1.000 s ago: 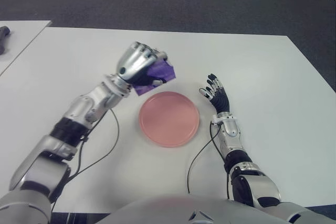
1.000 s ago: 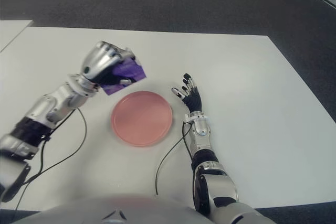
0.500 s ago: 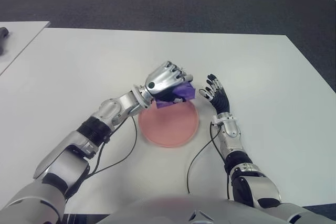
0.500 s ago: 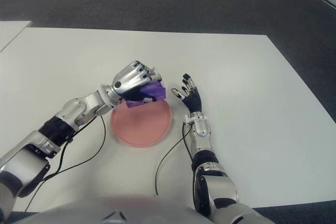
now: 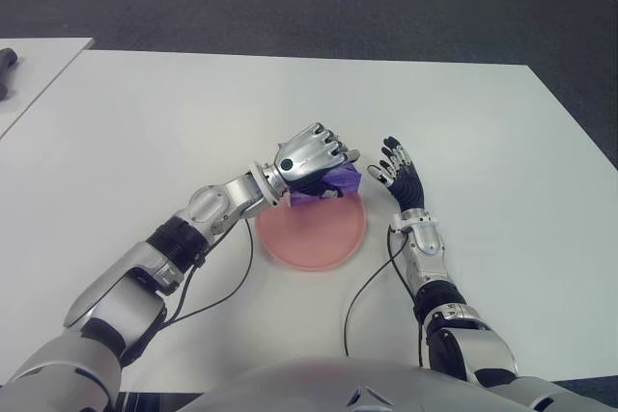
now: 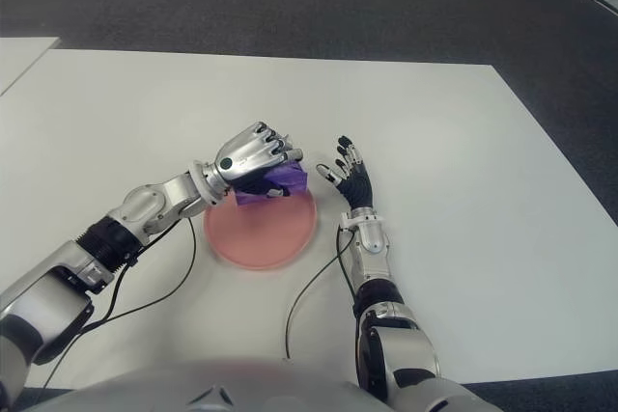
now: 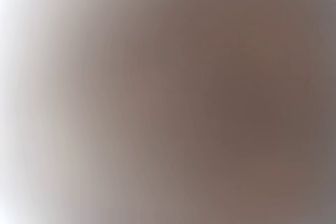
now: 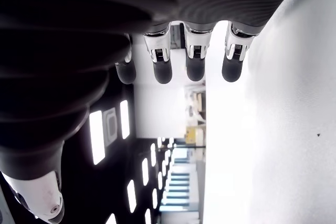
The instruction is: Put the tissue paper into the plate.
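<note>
The left hand (image 5: 311,153) is curled around the purple tissue (image 5: 338,182). It holds the tissue over the far edge of the pink plate (image 5: 311,231). The plate sits on the white worktop (image 5: 145,123). The right hand (image 5: 399,173) is just beside the plate, on its right, with fingers spread and holding nothing.

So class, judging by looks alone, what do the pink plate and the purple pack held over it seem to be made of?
Plate: probably matte plastic; flat, even pink with a thin raised rim and no glare. Tissue paper: seemingly a soft pack in a glossy purple film wrapper; it creases under the left hand gripping it. The right hand shows open beside the plate's right.
</note>
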Motion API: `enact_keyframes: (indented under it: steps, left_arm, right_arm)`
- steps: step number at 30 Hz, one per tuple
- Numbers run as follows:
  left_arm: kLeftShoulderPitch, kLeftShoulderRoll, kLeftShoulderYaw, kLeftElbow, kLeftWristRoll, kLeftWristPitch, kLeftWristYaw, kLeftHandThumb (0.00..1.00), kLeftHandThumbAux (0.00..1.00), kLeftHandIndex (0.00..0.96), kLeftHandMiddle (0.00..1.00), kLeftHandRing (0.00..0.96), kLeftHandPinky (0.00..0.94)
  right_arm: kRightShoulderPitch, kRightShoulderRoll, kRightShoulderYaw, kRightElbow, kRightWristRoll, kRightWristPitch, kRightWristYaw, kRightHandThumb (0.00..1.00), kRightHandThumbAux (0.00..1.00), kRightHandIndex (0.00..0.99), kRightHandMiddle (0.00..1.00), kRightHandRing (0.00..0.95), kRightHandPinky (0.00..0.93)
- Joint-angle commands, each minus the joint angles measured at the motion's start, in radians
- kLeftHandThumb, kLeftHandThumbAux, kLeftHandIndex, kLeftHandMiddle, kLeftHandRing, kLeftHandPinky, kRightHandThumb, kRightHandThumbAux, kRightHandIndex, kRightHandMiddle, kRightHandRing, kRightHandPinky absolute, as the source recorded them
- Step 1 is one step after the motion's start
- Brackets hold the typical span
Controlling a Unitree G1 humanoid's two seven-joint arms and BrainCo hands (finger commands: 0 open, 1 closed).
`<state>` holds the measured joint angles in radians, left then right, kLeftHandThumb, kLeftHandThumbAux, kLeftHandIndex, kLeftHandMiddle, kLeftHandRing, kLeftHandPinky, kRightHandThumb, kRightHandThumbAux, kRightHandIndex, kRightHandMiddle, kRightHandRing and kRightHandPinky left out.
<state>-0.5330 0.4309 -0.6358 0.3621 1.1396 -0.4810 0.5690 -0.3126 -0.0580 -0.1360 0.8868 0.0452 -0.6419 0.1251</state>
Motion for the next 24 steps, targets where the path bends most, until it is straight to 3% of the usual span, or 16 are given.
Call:
enact_keyframes:
  steps: [1,15,24]
  left_arm:
    - [-0.01,-0.016,-0.031,0.039,0.003,-0.012,-0.026,0.739,0.695,0.444,0.829,0.836,0.839]
    - [-0.021,-0.018,-0.068,0.055,0.016,-0.025,-0.03,0.728,0.698,0.444,0.817,0.822,0.828]
    - [-0.002,-0.006,-0.057,0.017,-0.045,-0.065,-0.135,0.731,0.698,0.444,0.82,0.825,0.833]
  right_arm:
    - [0.081,0.008,-0.003,0.044,0.013,0.047,0.007,0.118,0.674,0.017,0.019,0.018,0.06]
    - [0.089,0.001,-0.007,0.033,0.021,0.049,0.018,0.118,0.674,0.017,0.019,0.018,0.06]
    - [0.092,-0.005,-0.007,0.029,0.028,0.051,0.024,0.118,0.674,0.017,0.019,0.018,0.06]
